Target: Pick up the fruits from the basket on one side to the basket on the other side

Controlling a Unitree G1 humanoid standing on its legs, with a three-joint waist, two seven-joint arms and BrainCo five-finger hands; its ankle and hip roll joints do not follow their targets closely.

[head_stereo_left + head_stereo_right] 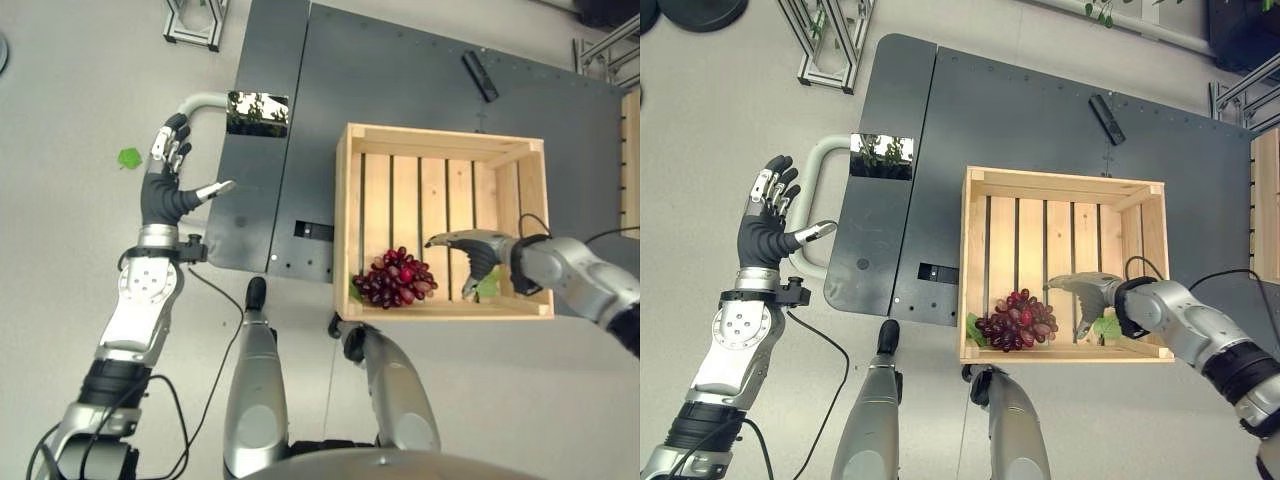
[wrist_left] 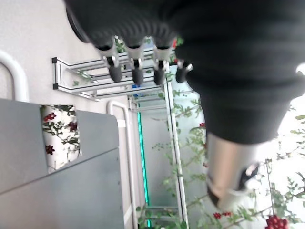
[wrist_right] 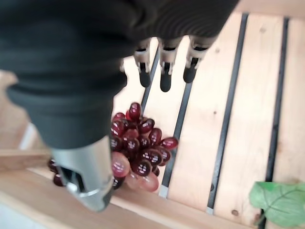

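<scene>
While the left hand (image 1: 767,225) hangs spread beside the worktop (image 1: 1040,130):
Right hand (image 1: 1087,292): fingers relaxed, grasping nothing, inside wooden crate (image 1: 975,270).
Red grape bunch (image 1: 1018,320): on crate slats, just beside that hand.

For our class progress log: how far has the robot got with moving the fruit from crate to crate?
Done: nothing that can be confirmed; the wooden crate holds just one bunch of red grapes and a green leaf in its near corners. In hand: the right hand hovers open beside the grapes, not gripping. Left: grasping and carrying the grapes across. The left hand is idle, open, away from the crate.
</scene>
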